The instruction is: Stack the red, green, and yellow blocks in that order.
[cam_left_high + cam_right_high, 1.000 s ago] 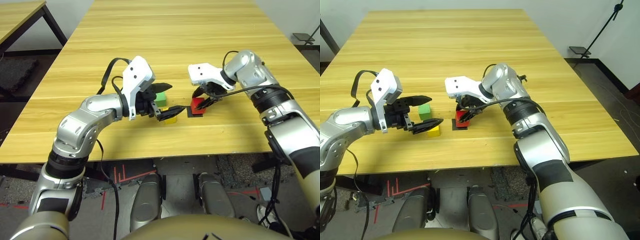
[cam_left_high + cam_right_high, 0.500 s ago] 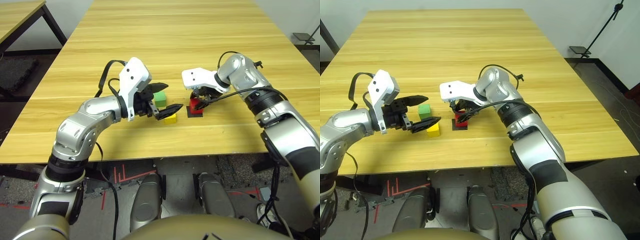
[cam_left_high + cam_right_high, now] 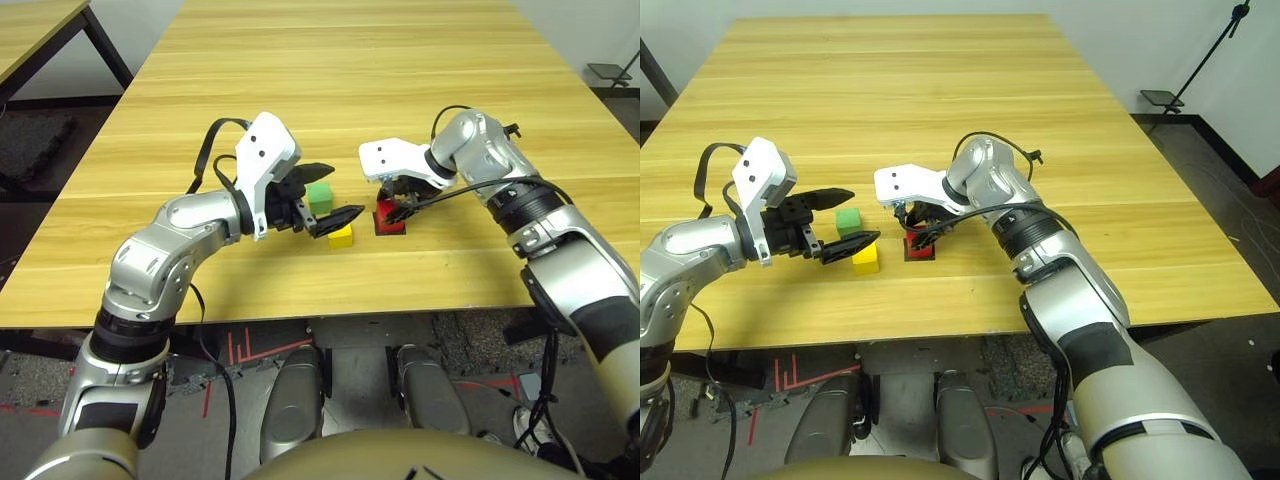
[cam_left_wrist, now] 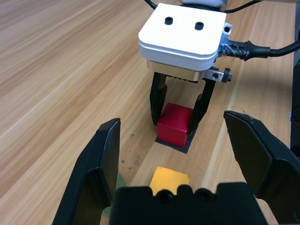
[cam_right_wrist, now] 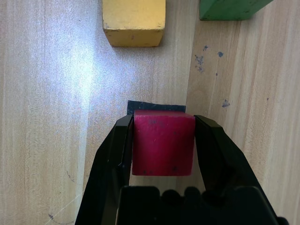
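The right gripper (image 5: 164, 154) has its fingers clenched on the red block (image 4: 175, 123), which sits over the flat black patch (image 5: 157, 107) on the wooden table (image 3: 350, 80). Just left of it lie the yellow block (image 3: 341, 236) and, farther back, the green block (image 3: 319, 195), apart from each other. The left gripper (image 3: 327, 198) hovers there with fingers spread wide, nothing between them

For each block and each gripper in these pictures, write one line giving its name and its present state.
red block: on the black patch, gripped, nothing stacked on it.
green block: loose on the table, unstacked.
yellow block: loose on the table, unstacked.
right gripper: shut on the red block.
left gripper: open, holding nothing.
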